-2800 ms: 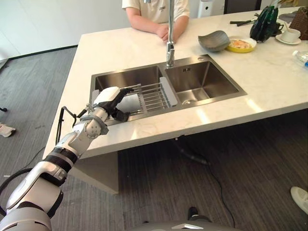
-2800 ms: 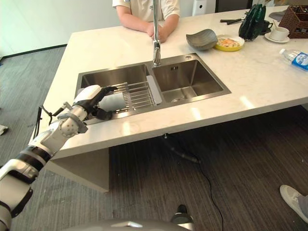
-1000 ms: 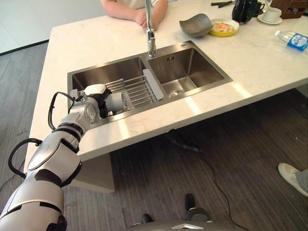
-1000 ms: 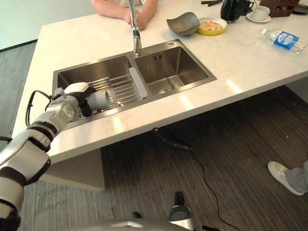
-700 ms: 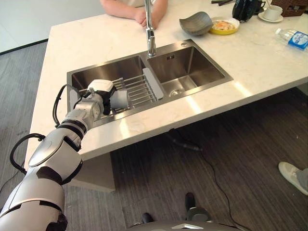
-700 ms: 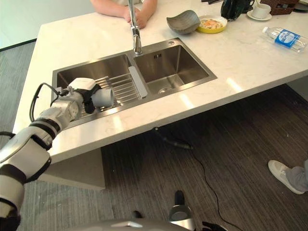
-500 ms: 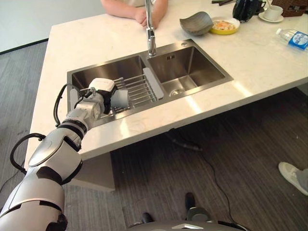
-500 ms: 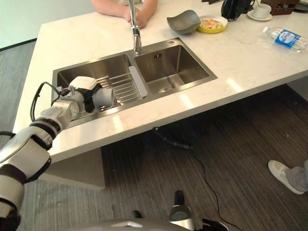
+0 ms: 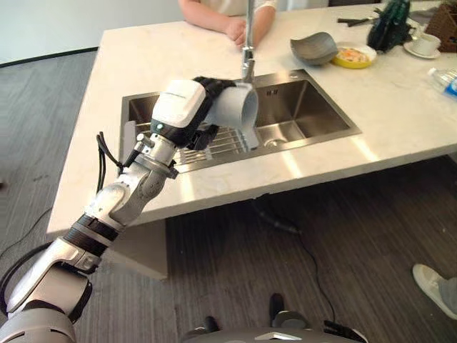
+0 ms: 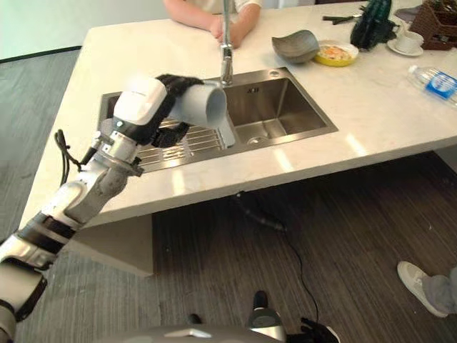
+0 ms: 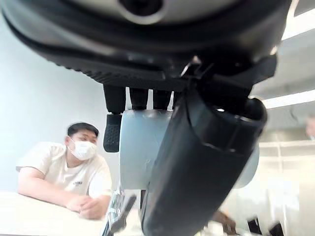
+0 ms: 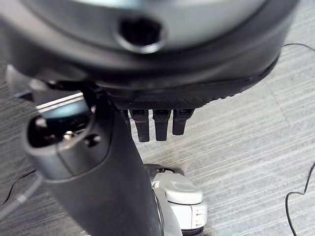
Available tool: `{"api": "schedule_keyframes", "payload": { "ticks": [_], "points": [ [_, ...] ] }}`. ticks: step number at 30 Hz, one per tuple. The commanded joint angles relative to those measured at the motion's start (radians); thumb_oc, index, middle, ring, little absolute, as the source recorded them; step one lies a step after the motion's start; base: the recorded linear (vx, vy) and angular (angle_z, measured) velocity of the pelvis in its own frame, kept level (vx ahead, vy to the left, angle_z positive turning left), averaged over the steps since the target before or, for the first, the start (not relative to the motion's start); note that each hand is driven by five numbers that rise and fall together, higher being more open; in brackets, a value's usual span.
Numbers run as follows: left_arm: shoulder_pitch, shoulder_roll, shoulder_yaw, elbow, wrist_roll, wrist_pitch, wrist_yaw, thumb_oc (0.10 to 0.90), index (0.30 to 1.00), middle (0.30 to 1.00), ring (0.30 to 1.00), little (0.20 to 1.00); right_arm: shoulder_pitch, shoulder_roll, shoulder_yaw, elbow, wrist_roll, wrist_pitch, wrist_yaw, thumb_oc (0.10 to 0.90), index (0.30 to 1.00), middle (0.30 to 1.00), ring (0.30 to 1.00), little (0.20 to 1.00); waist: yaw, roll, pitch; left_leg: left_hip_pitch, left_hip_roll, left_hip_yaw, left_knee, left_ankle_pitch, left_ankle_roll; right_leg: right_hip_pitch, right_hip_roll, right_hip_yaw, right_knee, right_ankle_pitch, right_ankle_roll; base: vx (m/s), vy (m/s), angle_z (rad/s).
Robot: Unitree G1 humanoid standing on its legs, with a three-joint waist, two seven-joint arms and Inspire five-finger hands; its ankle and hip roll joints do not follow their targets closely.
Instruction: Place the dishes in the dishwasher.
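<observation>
Cup lifted clear of the sink rack, carried in the left hand.

Left eye view: the left hand (image 9: 187,107) is curled round a pale grey cup (image 9: 235,106), held on its side in the air above the wire rack (image 9: 214,143) in the left basin of the sink (image 9: 325,118); half a second ago the cup lay low on that rack, so the pickup looks done and the carry to a dishwasher remains.
Right eye view: a grey bowl (image 10: 298,46) and a yellow plate (image 10: 337,53) wait on the far counter (image 10: 385,107), beside a person (image 10: 214,18).
Left wrist view: fingers (image 11: 112,132) and thumb clamp the cup.
Right wrist view: the right hand (image 12: 113,162) hangs over the floor, fingers straight, holding nothing.
</observation>
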Motion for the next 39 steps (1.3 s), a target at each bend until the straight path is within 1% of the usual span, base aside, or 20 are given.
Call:
{"api": "schedule_keyframes", "payload": {
  "ticks": [1, 4, 6, 8, 9, 10, 11, 13, 16, 20, 22, 24, 25, 26, 30, 33, 34, 35, 37, 39],
  "points": [
    [-0.085, -0.068, 0.231, -0.042, -0.309, -0.085, 0.090, 0.400, 0.300, 0.300, 0.300, 0.300, 0.021, 0.007, -0.027, 0.010, 0.024, -0.009, 0.004, 0.800, 0.900, 0.900, 0.900, 0.900, 0.053, 0.011, -0.079, -0.052, -0.022, -0.078, 0.010, -0.044, -0.012, 0.019, -0.129, -0.083, 0.157, -0.121, 0.135, -0.07, 0.026, 0.27],
    [-0.055, -0.150, 0.258, -0.065, -0.437, -0.130, 0.054, 0.400, 0.300, 0.300, 0.300, 0.300, 0.001, 0.014, -0.022, -0.008, 0.040, -0.003, 0.006, 0.800, 0.900, 0.900, 0.900, 0.900, 0.070, 0.018, -0.084, -0.083, -0.039, -0.160, 0.014, -0.030, -0.006, 0.012, -0.109, -0.039, 0.237, -0.166, 0.117, -0.09, 0.025, 0.64],
    [-0.026, -0.176, 0.262, -0.057, -0.512, -0.148, 0.015, 0.400, 0.300, 0.300, 0.300, 0.300, -0.016, 0.015, 0.005, -0.021, 0.051, -0.001, 0.014, 0.800, 0.900, 0.900, 0.900, 0.900, 0.071, 0.024, -0.082, -0.104, -0.042, -0.223, 0.019, -0.005, 0.000, -0.012, -0.028, 0.070, 0.324, -0.239, 0.090, -0.09, -0.030, 0.89],
    [0.021, -0.181, 0.288, -0.059, -0.551, -0.145, -0.010, 0.400, 0.300, 0.300, 0.300, 0.300, -0.015, 0.017, 0.036, -0.033, 0.045, -0.002, 0.026, 0.800, 0.900, 0.900, 0.900, 0.900, 0.085, 0.021, -0.084, -0.135, -0.048, -0.271, 0.030, 0.021, 0.002, 0.001, 0.038, 0.117, 0.347, -0.282, 0.061, -0.12, -0.081, 1.16],
    [0.023, -0.181, 0.288, -0.060, -0.551, -0.145, -0.011, 0.400, 0.300, 0.300, 0.300, 0.300, -0.015, 0.017, 0.036, -0.033, 0.045, -0.001, 0.026, 0.800, 0.900, 0.900, 0.900, 0.900, 0.084, 0.019, -0.087, -0.133, -0.051, -0.272, 0.027, 0.017, 0.002, 0.003, 0.036, 0.117, 0.347, -0.288, 0.062, -0.24, -0.230, 1.15],
    [0.088, -0.140, 0.334, -0.062, -0.499, -0.115, -0.028, 0.400, 0.300, 0.300, 0.300, 0.300, -0.010, 0.008, 0.064, -0.071, 0.029, -0.004, 0.038, 0.800, 0.900, 0.900, 0.900, 0.900, 0.136, -0.005, -0.082, -0.188, -0.063, -0.326, 0.039, 0.066, -0.021, 0.047, 0.073, 0.096, 0.300, -0.348, 0.010, -0.16, -0.197, 0.71],
    [0.091, -0.140, 0.335, -0.065, -0.498, -0.114, -0.028, 0.400, 0.300, 0.300, 0.300, 0.300, -0.009, 0.009, 0.065, -0.071, 0.029, -0.004, 0.038, 0.800, 0.900, 0.900, 0.900, 0.900, 0.131, -0.007, -0.083, -0.188, -0.065, -0.330, 0.040, 0.066, -0.022, 0.050, 0.073, 0.091, 0.296, -0.348, 0.009, -0.29, -0.304, 0.93],
    [0.137, -0.123, 0.376, -0.058, -0.486, -0.092, -0.038, 0.400, 0.300, 0.300, 0.300, 0.300, -0.002, 0.002, 0.069, -0.094, 0.031, -0.009, 0.042, 0.800, 0.900, 0.900, 0.900, 0.900, 0.165, -0.018, -0.074, -0.233, -0.055, -0.351, 0.044, 0.110, -0.066, 0.078, 0.098, 0.063, 0.231, -0.361, -0.012, -0.21, -0.240, 0.99],
    [0.236, -0.110, 0.443, -0.064, -0.446, -0.084, -0.057, 0.400, 0.300, 0.300, 0.300, 0.300, -0.005, -0.003, 0.062, -0.105, 0.036, -0.021, 0.041, 0.800, 0.900, 0.900, 0.900, 0.900, 0.201, -0.015, -0.049, -0.268, -0.043, -0.379, 0.050, 0.137, -0.108, 0.114, 0.114, 0.031, 0.159, -0.349, -0.024, -0.19, -0.200, 0.48],
    [0.299, -0.089, 0.466, -0.066, -0.400, -0.065, -0.074, 0.400, 0.300, 0.300, 0.300, 0.300, -0.025, -0.023, 0.066, -0.108, 0.024, -0.027, 0.033, 0.800, 0.900, 0.900, 0.900, 0.900, 0.219, 0.012, -0.021, -0.324, -0.020, -0.411, 0.095, 0.161, -0.129, 0.113, 0.142, 0.004, 0.146, -0.343, -0.044, -0.13, -0.117, 0.95],
    [0.355, -0.073, 0.495, -0.082, -0.374, -0.055, -0.085, 0.400, 0.300, 0.300, 0.300, 0.300, -0.014, -0.053, 0.067, -0.105, -0.005, -0.027, 0.036, 0.800, 0.900, 0.900, 0.900, 0.900, 0.209, 0.045, 0.025, -0.363, 0.022, -0.337, 0.141, 0.185, -0.134, 0.112, 0.145, -0.047, 0.152, -0.347, -0.067, -0.27, -0.042, 1.20],
    [0.404, -0.093, 0.509, -0.137, -0.373, -0.058, -0.113, 0.400, 0.300, 0.300, 0.300, 0.300, -0.019, -0.052, 0.046, -0.063, -0.011, -0.029, 0.021, 0.800, 0.900, 0.900, 0.900, 0.900, 0.185, 0.051, 0.023, -0.347, 0.079, -0.151, 0.108, 0.174, -0.099, 0.102, 0.128, -0.104, 0.138, -0.332, -0.061, -0.14, 0.057, 1.12],
    [0.404, -0.093, 0.509, -0.137, -0.373, -0.058, -0.113, 0.400, 0.300, 0.300, 0.300, 0.300, -0.019, -0.052, 0.046, -0.063, -0.011, -0.029, 0.021, 0.800, 0.900, 0.900, 0.900, 0.900, 0.185, 0.051, 0.023, -0.347, 0.079, -0.151, 0.108, 0.174, -0.099, 0.102, 0.128, -0.104, 0.138, -0.332, -0.061, -0.10, 0.062, 0.96],
    [0.441, -0.091, 0.531, -0.156, -0.367, -0.065, -0.120, 0.400, 0.300, 0.300, 0.300, 0.300, -0.022, -0.048, 0.026, -0.034, -0.007, -0.026, 0.012, 0.800, 0.900, 0.900, 0.900, 0.900, 0.182, 0.051, 0.021, -0.344, 0.109, -0.083, 0.102, 0.179, -0.104, 0.100, 0.120, -0.135, 0.128, -0.321, -0.058, -0.03, 0.037, 0.76],
    [0.537, -0.145, 0.590, -0.159, -0.407, -0.067, -0.112, 0.400, 0.300, 0.300, 0.300, 0.300, -0.025, -0.024, 0.023, 0.028, -0.018, -0.003, 0.032, 0.800, 0.900, 0.900, 0.900, 0.900, 0.181, 0.017, 0.002, -0.255, 0.216, -0.075, 0.146, 0.155, -0.145, 0.094, 0.058, -0.227, 0.088, -0.280, -0.058, -0.22, 0.129, 1.10],
    [0.515, -0.163, 0.594, -0.168, -0.417, -0.094, -0.093, 0.400, 0.300, 0.300, 0.300, 0.300, -0.024, -0.030, 0.029, 0.030, -0.027, -0.002, 0.033, 0.800, 0.900, 0.900, 0.900, 0.900, 0.149, 0.020, -0.013, -0.138, 0.299, 0.038, 0.131, 0.119, -0.166, 0.063, 0.020, -0.332, 0.059, -0.241, -0.044, -0.25, 0.182, 0.77],
    [0.517, -0.165, 0.594, -0.168, -0.416, -0.096, -0.092, 0.400, 0.300, 0.300, 0.300, 0.300, -0.023, -0.032, 0.029, 0.030, -0.027, -0.003, 0.034, 0.800, 0.900, 0.900, 0.900, 0.900, 0.148, 0.023, -0.012, -0.132, 0.299, 0.039, 0.126, 0.119, -0.166, 0.068, 0.020, -0.333, 0.058, -0.239, -0.041, -0.09, 0.265, 0.86],
    [0.498, -0.172, 0.587, -0.167, -0.429, -0.108, -0.089, 0.400, 0.300, 0.300, 0.300, 0.300, -0.014, -0.027, 0.016, 0.033, -0.020, -0.001, 0.032, 0.800, 0.900, 0.900, 0.900, 0.900, 0.120, 0.032, -0.035, -0.083, 0.324, 0.130, 0.103, 0.110, -0.171, 0.072, -0.004, -0.393, 0.069, -0.226, -0.040, -0.02, 0.313, 1.00],
    [0.451, -0.177, 0.558, -0.161, -0.448, -0.113, -0.091, 0.400, 0.300, 0.300, 0.300, 0.300, 0.002, -0.024, -0.023, 0.039, -0.005, 0.002, 0.019, 0.800, 0.900, 0.900, 0.900, 0.900, 0.083, 0.042, -0.062, -0.069, 0.351, 0.269, 0.041, 0.163, -0.171, 0.084, -0.037, -0.506, 0.102, -0.223, -0.046, -0.03, 0.434, 1.64],
    [0.460, -0.200, 0.544, -0.184, -0.480, -0.119, -0.107, 0.400, 0.300, 0.300, 0.300, 0.300, 0.006, -0.011, -0.030, 0.034, -0.011, 0.001, 0.004, 0.800, 0.900, 0.900, 0.900, 0.900, 0.080, 0.043, -0.062, -0.107, 0.319, 0.235, 0.056, 0.149, -0.154, 0.090, -0.064, -0.506, 0.144, -0.214, -0.035, 0.04, 0.336, 1.58]
  ]
}}
